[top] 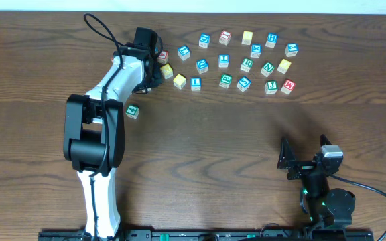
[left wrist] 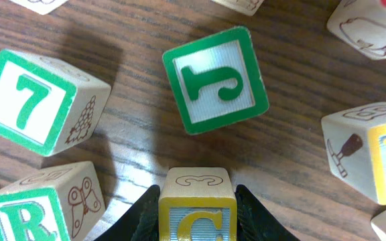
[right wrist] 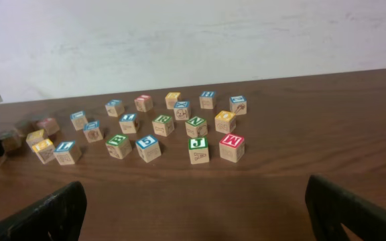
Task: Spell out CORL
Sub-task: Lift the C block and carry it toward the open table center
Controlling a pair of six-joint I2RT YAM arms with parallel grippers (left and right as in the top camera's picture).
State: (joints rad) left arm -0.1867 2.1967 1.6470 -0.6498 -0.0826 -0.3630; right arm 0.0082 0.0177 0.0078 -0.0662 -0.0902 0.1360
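- Gripping the C cube [left wrist: 197,224], the left gripper [left wrist: 198,201] sets a finger flush on each side; it lies dead centre between them, at the left end of the cubes [top: 223,61].
- Right gripper [right wrist: 193,197] gapes empty, well apart from the cubes; left arm is nearer.

Left gripper [left wrist: 196,211], yellow C cube [left wrist: 196,226] filling its jaws, was boxed in: green cube [left wrist: 215,79] just ahead, 7 cube [left wrist: 35,100] left, yellow-framed cube [left wrist: 374,150] right. Table [top: 246,147] below block cluster [top: 240,63] lay open.
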